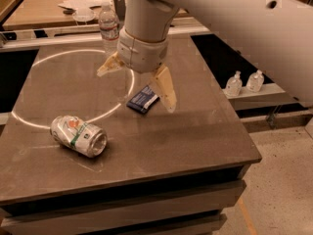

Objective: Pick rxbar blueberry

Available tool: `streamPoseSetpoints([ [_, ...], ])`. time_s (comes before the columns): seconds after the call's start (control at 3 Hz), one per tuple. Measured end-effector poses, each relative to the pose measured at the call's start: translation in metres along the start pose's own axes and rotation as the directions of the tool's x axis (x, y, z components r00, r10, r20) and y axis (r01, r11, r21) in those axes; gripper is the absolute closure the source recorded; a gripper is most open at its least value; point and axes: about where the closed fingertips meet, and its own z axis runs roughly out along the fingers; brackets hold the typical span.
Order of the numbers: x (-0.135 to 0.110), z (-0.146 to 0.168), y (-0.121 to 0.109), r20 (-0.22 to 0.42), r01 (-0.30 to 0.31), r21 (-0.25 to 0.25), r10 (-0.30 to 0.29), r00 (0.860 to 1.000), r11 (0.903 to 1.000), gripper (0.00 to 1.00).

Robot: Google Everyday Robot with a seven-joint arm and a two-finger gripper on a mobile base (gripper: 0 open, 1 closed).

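Note:
The rxbar blueberry (143,100) is a flat dark navy wrapper lying on the dark table (195,131) near its middle, partly covered by my arm. My gripper (138,84) hangs over the bar with its two cream fingers spread wide, one finger (165,88) to the right of the bar and the other (109,64) to the left. The gripper is open and holds nothing.
A silver-green soda can (78,135) lies on its side at the front left. A clear water bottle (108,26) stands at the table's far edge. Two small bottles (244,82) stand on a low shelf to the right. A cluttered table is behind.

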Motion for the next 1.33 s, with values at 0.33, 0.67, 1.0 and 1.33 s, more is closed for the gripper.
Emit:
streamPoseSetpoints([
  [0.33,0.021,0.017,-0.016,0.002,0.013,-0.014,-0.013,1.000,0.9998,0.00],
  [0.67,0.053,0.033,-0.023,-0.013,0.001,-0.041,-0.002,1.000,0.9992,0.00],
  [1.0,0.070,0.047,-0.019,-0.007,-0.014,-0.062,0.013,1.000,0.9980,0.00],
  [1.33,0.073,0.055,-0.015,-0.004,-0.013,-0.080,0.013,1.000,0.9967,0.00],
])
